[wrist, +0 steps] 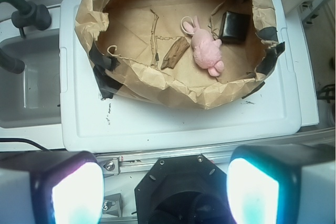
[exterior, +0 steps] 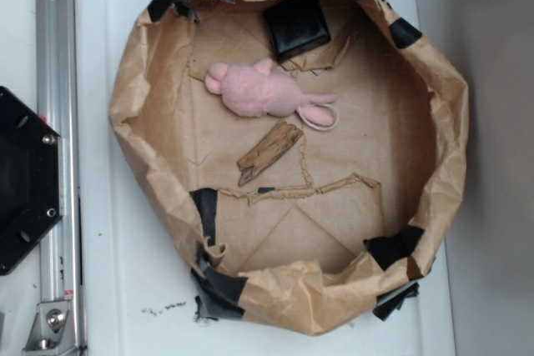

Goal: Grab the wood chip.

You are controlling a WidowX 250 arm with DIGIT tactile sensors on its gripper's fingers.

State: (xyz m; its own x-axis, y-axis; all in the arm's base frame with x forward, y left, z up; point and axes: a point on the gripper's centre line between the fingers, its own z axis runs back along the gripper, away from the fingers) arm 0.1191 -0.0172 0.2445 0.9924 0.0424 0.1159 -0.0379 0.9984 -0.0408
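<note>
The wood chip (exterior: 269, 152) (wrist: 175, 54) is a small rough brown sliver lying flat on the floor of a crumpled brown paper basin (exterior: 133, 81) (wrist: 157, 90), just below a pink plush (exterior: 263, 91) (wrist: 206, 51). My gripper (wrist: 165, 192) shows only in the wrist view, high above the robot's black base and well back from the basin. Its two fingers stand wide apart with nothing between them. The gripper is out of the exterior view.
A black square pouch (exterior: 296, 25) (wrist: 234, 26) leans at the basin's far wall. The basin has raised taped walls and sits on a white board (exterior: 150, 323) (wrist: 173, 124). A metal rail (exterior: 52, 81) and black base (exterior: 21, 181) flank it. A sink (wrist: 26, 82) lies beside.
</note>
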